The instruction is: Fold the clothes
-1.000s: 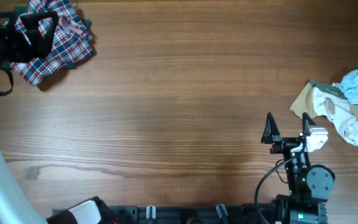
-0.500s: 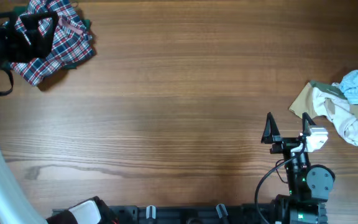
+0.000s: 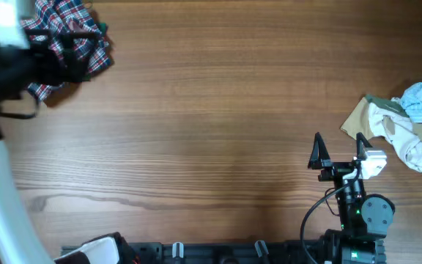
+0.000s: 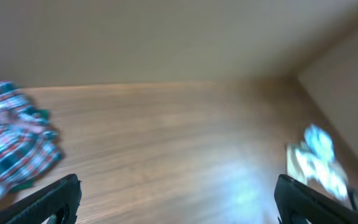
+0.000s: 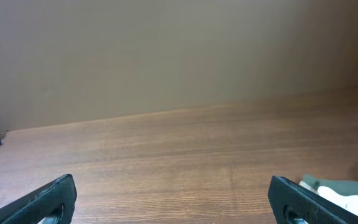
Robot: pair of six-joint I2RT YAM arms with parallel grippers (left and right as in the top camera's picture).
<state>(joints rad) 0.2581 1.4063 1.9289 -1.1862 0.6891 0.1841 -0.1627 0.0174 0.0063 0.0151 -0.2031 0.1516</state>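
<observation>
Red plaid cloth [image 4: 8, 143] lies bunched at the far-left corner of the table [image 3: 211, 110], and the left gripper [image 4: 178, 186] hangs over that corner, jaws wide and empty, moving back from the cloth, while the right gripper [image 3: 338, 139], equally open and empty, waits by the table's near-right edge.

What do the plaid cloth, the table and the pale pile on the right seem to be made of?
Plaid cloth: woven fabric, matte, perhaps cotton; it crumples softly.
Table: wood or wood-look laminate, slight sheen; grain lines show.
Pale pile: soft fabric, matte; rumpled folds.
</observation>
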